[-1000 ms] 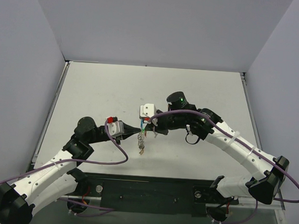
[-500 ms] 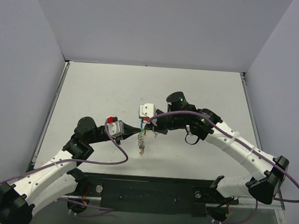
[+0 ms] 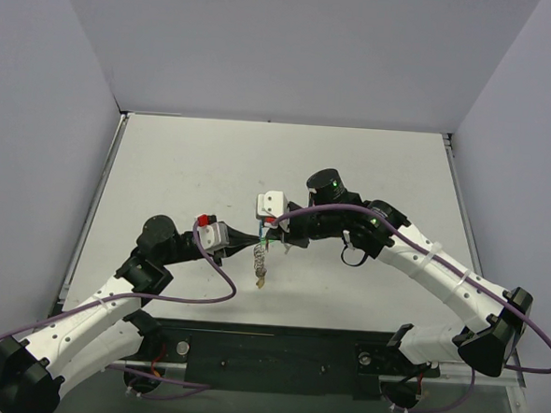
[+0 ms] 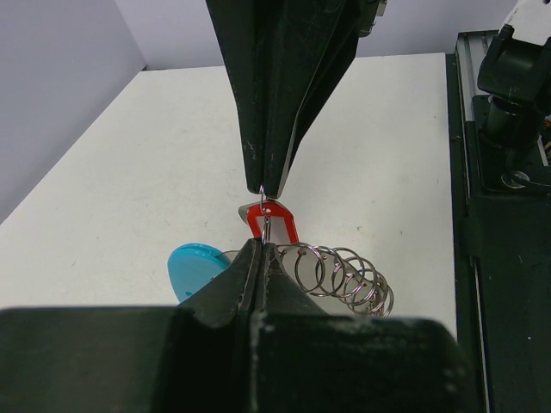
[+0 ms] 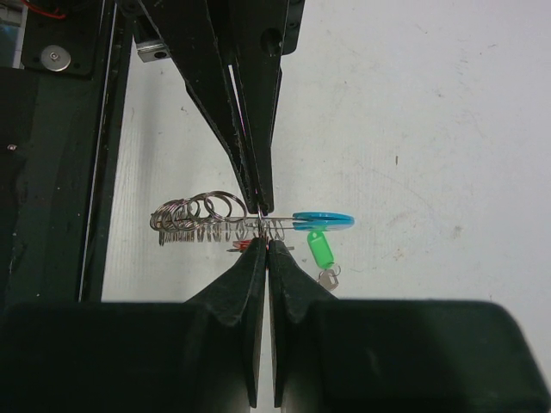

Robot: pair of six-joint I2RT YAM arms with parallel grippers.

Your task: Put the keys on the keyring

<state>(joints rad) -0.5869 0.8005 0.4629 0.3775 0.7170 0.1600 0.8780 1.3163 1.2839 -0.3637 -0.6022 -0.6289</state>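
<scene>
The keyring is a chain of silver rings with a light-blue tag; it hangs between both grippers above the table. My left gripper is shut on a ring of it. My right gripper is shut tip to tip against it, on a thin silver ring, with the red tag beyond the fingertips. In the right wrist view the chain and blue tag show, with the green key hanging from the ring. In the top view the chain dangles below both grippers. The black key is hidden.
The white table spreads around the arms, with walls at the back and sides. The dark base rail runs along the near edge. Purple cables loop over both arms.
My right gripper has stayed still beside the left gripper. The keyring still hangs between them.
</scene>
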